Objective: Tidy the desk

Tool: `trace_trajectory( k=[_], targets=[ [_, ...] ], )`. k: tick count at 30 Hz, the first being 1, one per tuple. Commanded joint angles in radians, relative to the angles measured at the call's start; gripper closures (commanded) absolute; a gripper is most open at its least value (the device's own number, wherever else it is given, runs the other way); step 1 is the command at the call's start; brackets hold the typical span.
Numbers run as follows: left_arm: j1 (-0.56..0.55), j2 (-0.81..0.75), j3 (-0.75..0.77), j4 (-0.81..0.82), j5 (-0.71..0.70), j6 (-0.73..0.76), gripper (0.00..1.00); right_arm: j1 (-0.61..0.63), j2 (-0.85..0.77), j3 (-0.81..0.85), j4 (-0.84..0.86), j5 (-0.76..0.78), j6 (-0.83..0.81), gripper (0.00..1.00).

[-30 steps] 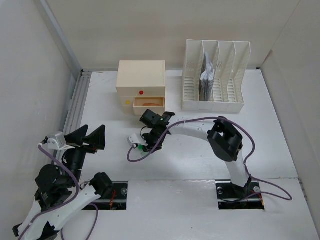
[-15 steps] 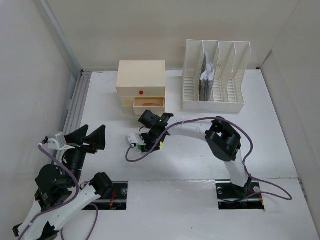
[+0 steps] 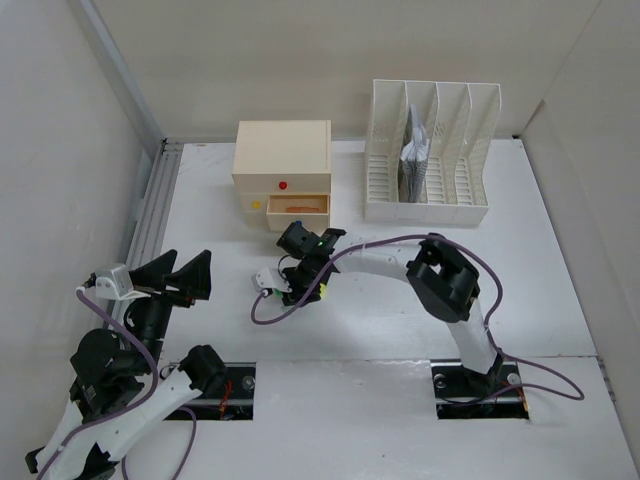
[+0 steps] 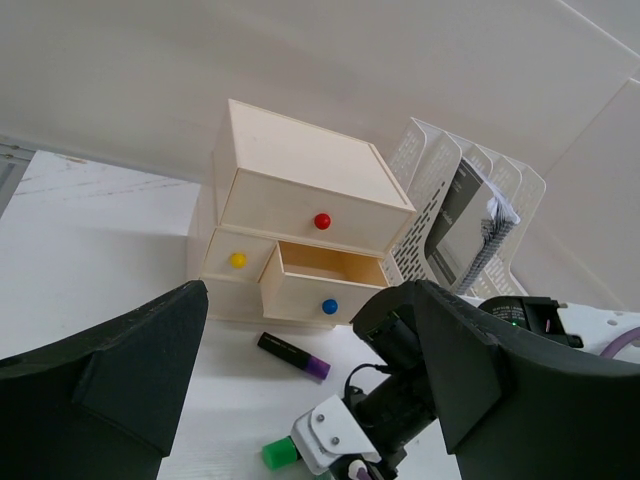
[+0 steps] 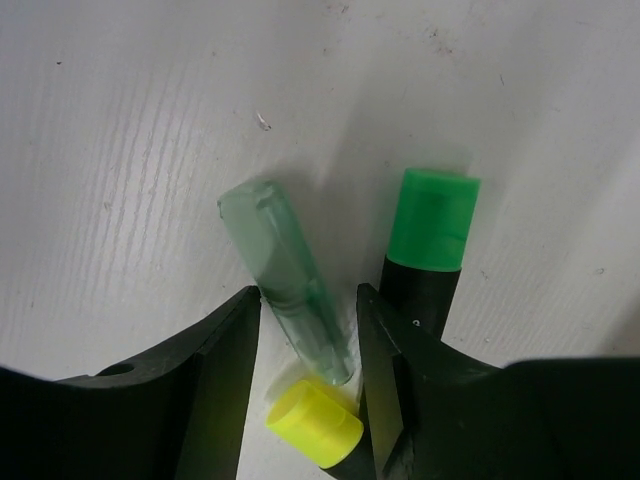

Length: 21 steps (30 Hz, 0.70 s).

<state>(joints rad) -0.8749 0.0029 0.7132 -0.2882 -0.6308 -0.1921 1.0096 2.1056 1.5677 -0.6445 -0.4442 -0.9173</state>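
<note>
The right tool (image 5: 308, 300) has edged toward the near left over the last second and its jaws have spread. They now stand apart, one on each side of a pale green pen (image 5: 285, 270), and clamp nothing that I can see. A green-capped pen (image 5: 432, 225) lies just outside one finger. I read this as either a grasp being lined up or a pen just let go. Either way both pens are loose on the bench (image 3: 540, 280), in front of the drawer box (image 3: 282, 150), whose open drawer (image 4: 322, 268) probably awaits them. The left tool (image 3: 186, 268) hangs wide apart and empty.

The bench lies flat between the walls, beneath both arms. Its rail (image 3: 150, 215) runs near-to-far along the left edge. Which span is the longer I cannot tell.
</note>
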Motion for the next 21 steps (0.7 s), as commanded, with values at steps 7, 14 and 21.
trace_trajectory(
  k=[7, 14, 21],
  targets=[
    [0.007, -0.109, 0.0, 0.034, 0.011, 0.014, 0.18, 0.03, 0.017, -0.02, 0.028, 0.042, -0.003, 0.56],
    [0.007, -0.109, 0.0, 0.034, 0.011, 0.014, 0.18, 0.04, 0.027, -0.029, 0.046, 0.061, -0.003, 0.69],
    [0.007, -0.109, 0.0, 0.034, 0.011, 0.014, 0.18, 0.04, -0.002, -0.017, 0.055, 0.081, -0.003, 0.78]
  ],
)
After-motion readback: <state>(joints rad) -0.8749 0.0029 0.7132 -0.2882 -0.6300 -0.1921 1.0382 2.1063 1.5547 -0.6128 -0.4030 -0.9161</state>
